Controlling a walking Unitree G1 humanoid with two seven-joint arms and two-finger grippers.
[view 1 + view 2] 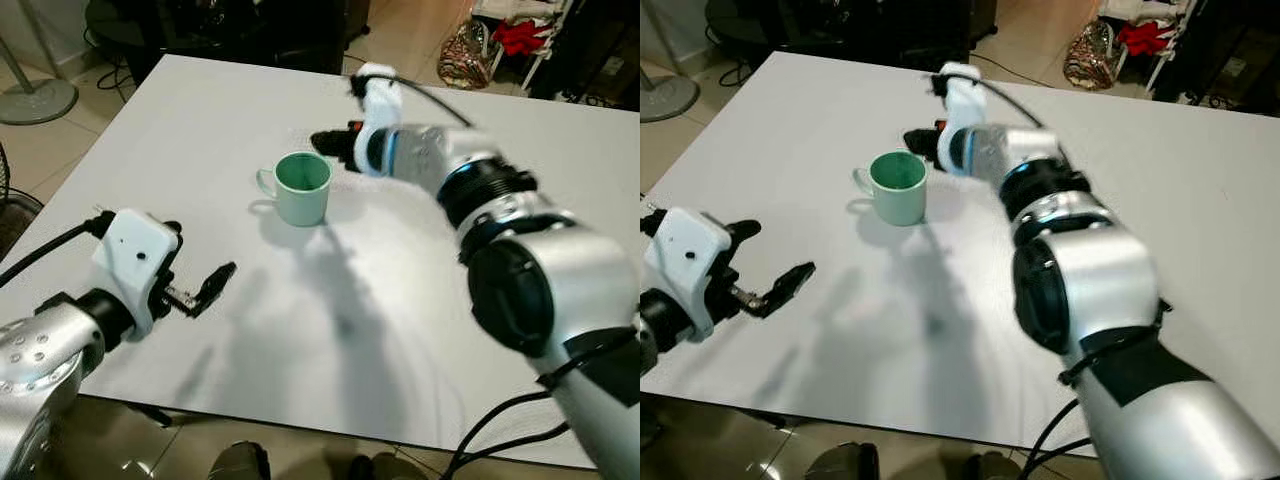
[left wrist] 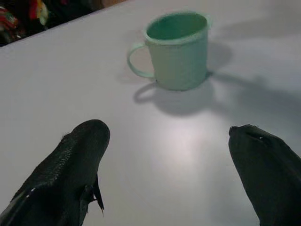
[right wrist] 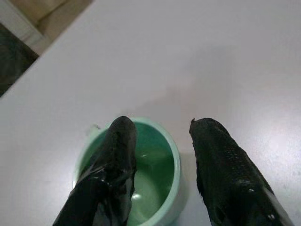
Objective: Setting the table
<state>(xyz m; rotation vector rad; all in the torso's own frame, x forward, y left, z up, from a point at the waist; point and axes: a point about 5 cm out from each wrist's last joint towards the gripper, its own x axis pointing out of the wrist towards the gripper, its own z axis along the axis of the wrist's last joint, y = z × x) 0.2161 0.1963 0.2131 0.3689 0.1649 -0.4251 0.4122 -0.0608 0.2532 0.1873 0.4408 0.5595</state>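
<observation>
A pale green mug [image 1: 302, 187] stands upright on the white table [image 1: 180, 130], handle toward my left. My right gripper [image 1: 328, 143] reaches over it from the far side and is open. In the right wrist view one finger [image 3: 120, 150] hangs over the mug's [image 3: 155, 181] mouth and the other finger [image 3: 221, 160] is outside the rim; whether they touch it is unclear. My left gripper [image 1: 200, 255] hovers open and empty above the table's near left part, a hand's length short of the mug [image 2: 178, 49].
A fan base [image 1: 35, 100] stands on the floor at far left. Dark furniture lines the table's far edge, with a patterned bag [image 1: 465, 50] and red cloth [image 1: 520, 35] beyond it. The table's near edge [image 1: 300, 425] is close below.
</observation>
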